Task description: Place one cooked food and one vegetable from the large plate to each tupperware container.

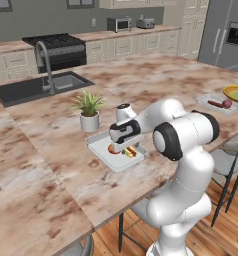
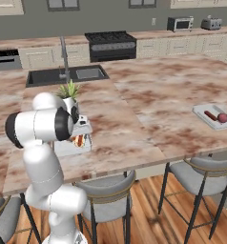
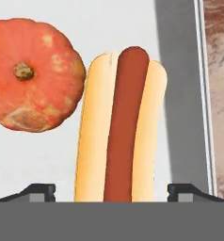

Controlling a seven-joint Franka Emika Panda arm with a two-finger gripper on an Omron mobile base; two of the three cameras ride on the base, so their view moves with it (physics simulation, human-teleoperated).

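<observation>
Hovering low over the near tupperware container (image 1: 102,150), the gripper (image 3: 112,190) has its fingers (image 3: 38,192) spread wide, one tip on each side of a hot dog (image 3: 119,127) that lies flat on the tray floor. Clear space shows between each tip and the bun, so nothing is clamped; whether the tips touch the tray floor is hard to tell from the hand view. Just beside the hot dog, nearly touching the bun, sits a small orange pumpkin (image 3: 34,75), stem up. Both foods lie inside this tray, which rests on the marble bench (image 1: 156,80) just in front of a small potted plant (image 1: 89,110).

Well away from that tray, toward the far right end of the bench, the second tupperware container (image 2: 211,117) holds a dark red sausage-like piece (image 2: 210,115) and a round reddish item (image 2: 222,118), too small to identify. The large plate (image 1: 236,93) with its yellow rim stands just beyond that second tray, cut off by the edge of the left base view.
</observation>
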